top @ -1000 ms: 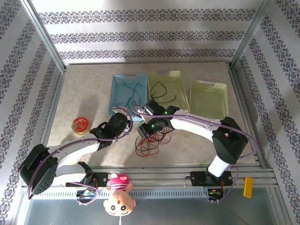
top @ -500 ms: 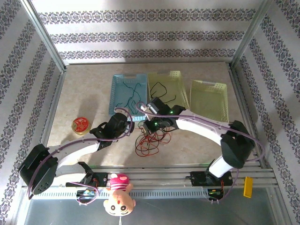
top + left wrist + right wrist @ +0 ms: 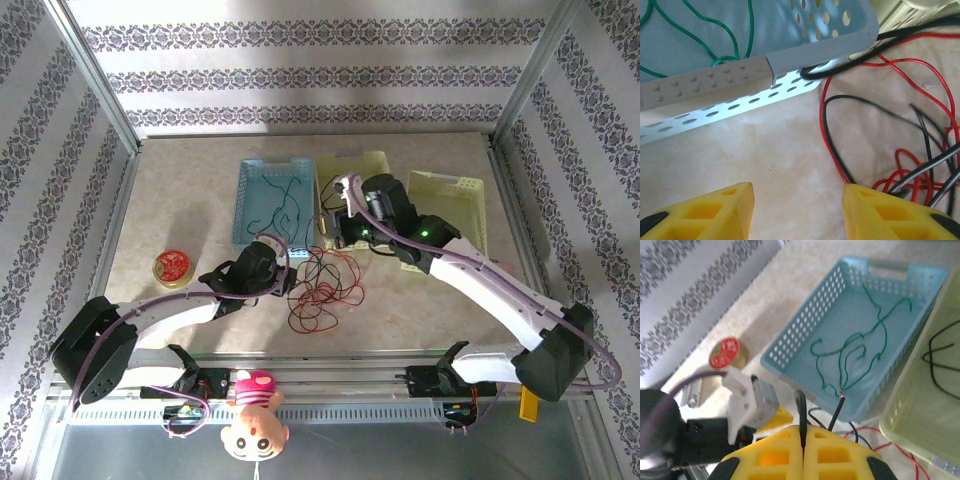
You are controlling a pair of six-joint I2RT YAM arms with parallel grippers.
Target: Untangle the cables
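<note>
Currently we log the worktop (image 3: 190, 190) as a beige, marbled slab inside an aluminium frame (image 3: 95, 85). Striped, floral-patterned wallpaper (image 3: 300, 75) covers the back and side walls.

Three perforated baskets stand in a row toward the back: a blue basket (image 3: 243, 205), a middle yellow basket (image 3: 385, 160) touching it, and a right yellow basket (image 3: 450, 182). A red tin (image 3: 172, 267) sits alone on the left. A doll (image 3: 255, 412) and a yellow block (image 3: 528, 398) rest at the near rail.

The green cable (image 3: 283, 200) lies looped inside the blue basket. The red cable (image 3: 320, 300) forms a loose tangle on the bare worktop, just in front of the blue and middle baskets. Dark strands run through it.

The left fingers (image 3: 287, 276) are spread apart and hold nothing. They sit low over the worktop beside the blue basket's near right corner, at the left edge of the tangle.

The right fingers (image 3: 802, 437) are pressed together, pinching the black cable (image 3: 799, 405), which stands up from their seam. They hang above the near ends of the blue and middle baskets. A black strand also lies in the middle yellow basket.
</note>
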